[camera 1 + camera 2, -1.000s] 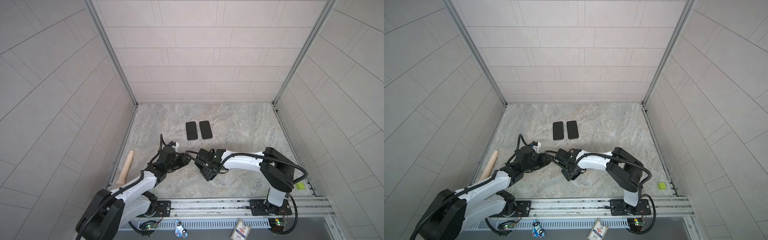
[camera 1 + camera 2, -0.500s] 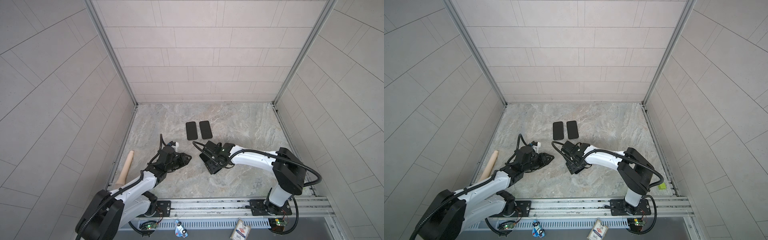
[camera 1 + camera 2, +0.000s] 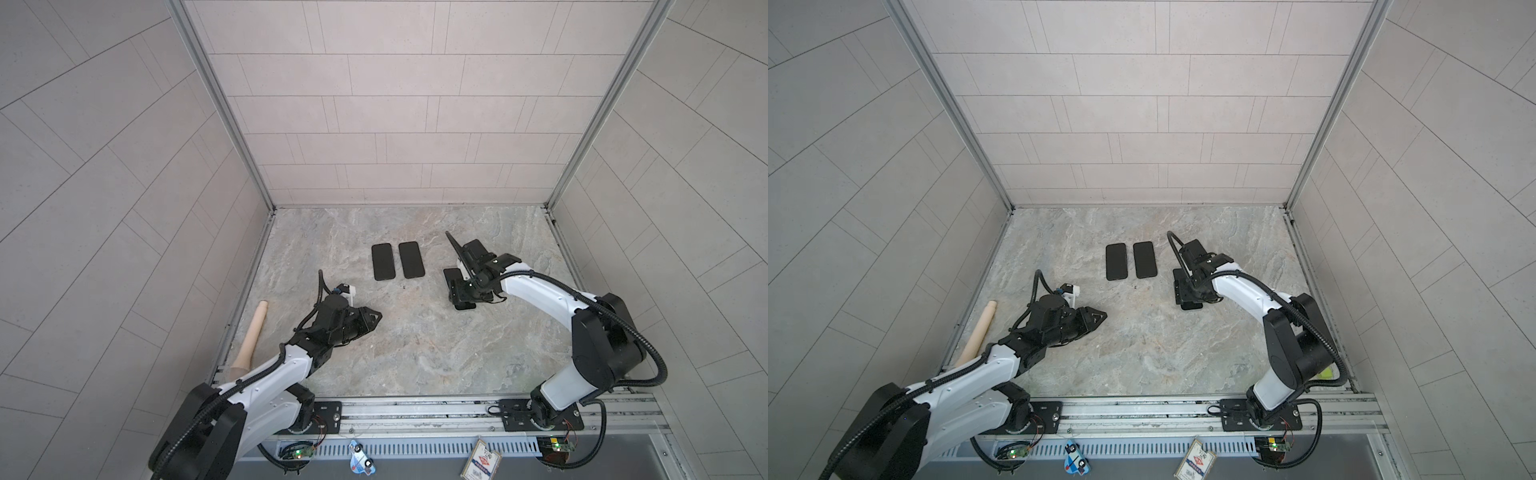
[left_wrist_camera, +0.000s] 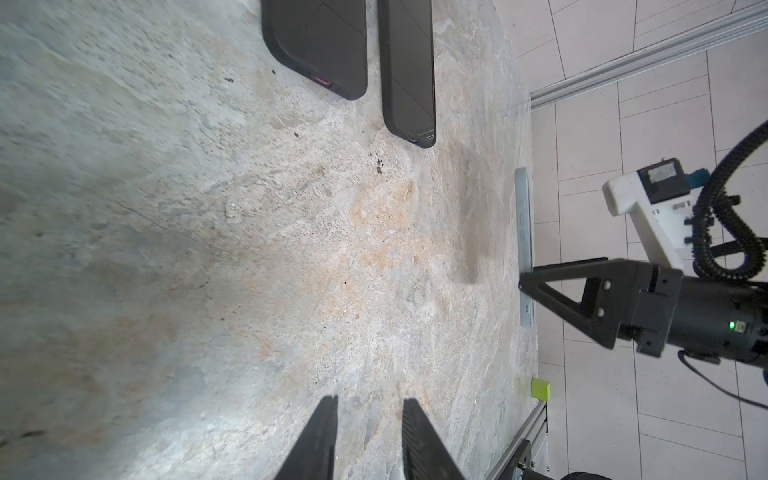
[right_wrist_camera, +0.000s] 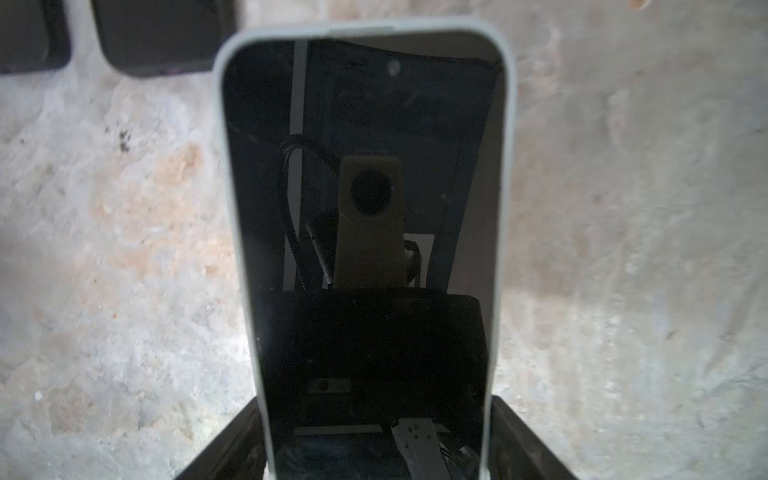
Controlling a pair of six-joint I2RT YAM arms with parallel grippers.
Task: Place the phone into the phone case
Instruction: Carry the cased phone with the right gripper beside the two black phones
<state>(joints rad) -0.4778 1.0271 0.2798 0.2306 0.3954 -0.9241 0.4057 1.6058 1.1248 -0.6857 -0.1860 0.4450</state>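
Right end effector [image 5: 376, 440], wide, around phone [image 5: 365, 187].

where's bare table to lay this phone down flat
Widest bare table: the front stretch between the left gripper and the right arm. Also free: the strip behind the black slabs, up to the back wall. Tight: between those slabs and the right gripper holding the phone.

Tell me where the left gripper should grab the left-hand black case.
Take the left-hand case across its long edges, near the end facing the robot, coming down from above. It lies flat, long axis pointing away, so the narrow width probably suits the left gripper best. One jaw must enter the slim gap beside the other case.
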